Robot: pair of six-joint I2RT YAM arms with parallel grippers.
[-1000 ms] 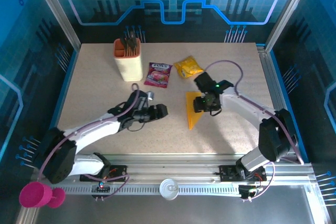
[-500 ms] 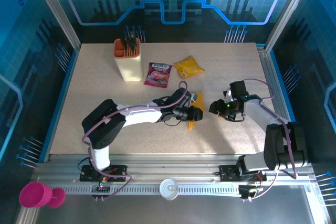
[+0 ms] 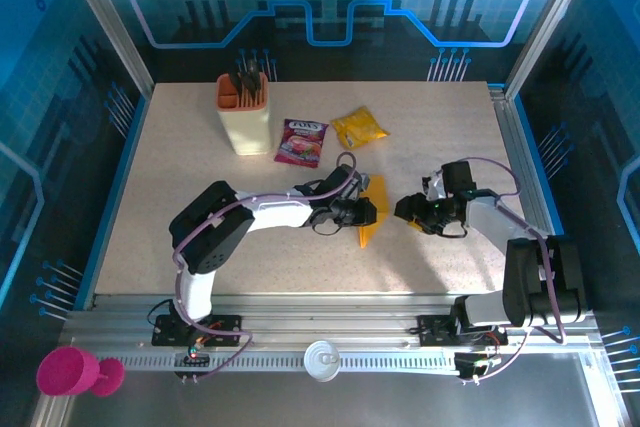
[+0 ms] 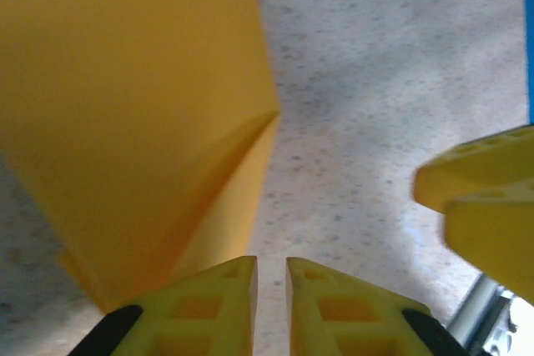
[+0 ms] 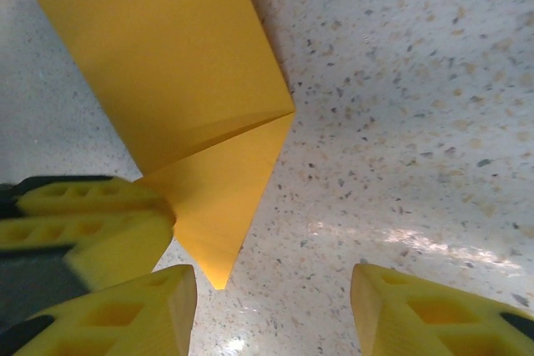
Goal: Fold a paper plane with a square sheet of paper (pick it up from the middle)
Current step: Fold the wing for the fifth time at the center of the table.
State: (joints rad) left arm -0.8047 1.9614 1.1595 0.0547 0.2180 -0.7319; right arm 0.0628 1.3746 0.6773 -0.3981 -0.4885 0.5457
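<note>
The square sheet of paper lies on the table, folded into a narrow orange-yellow wedge with its tip toward me; it looks like the paper plane part-made. My left gripper rests low at the paper's left edge, its jaws nearly together with a thin slit that shows bare table. In the left wrist view the paper sits just left of the fingertips. My right gripper stands open to the right of the paper. In the right wrist view nothing is between its fingers, and the paper's tip is by its left finger.
A beige holder with dark sticks stands at the back left. Next to it lie a purple printed packet and a crinkled yellow snack packet. A pink cup sits off the table at the front left.
My left arm has swung right to the paper and its jaws have closed down. My right gripper has moved off the paper to its right side.
</note>
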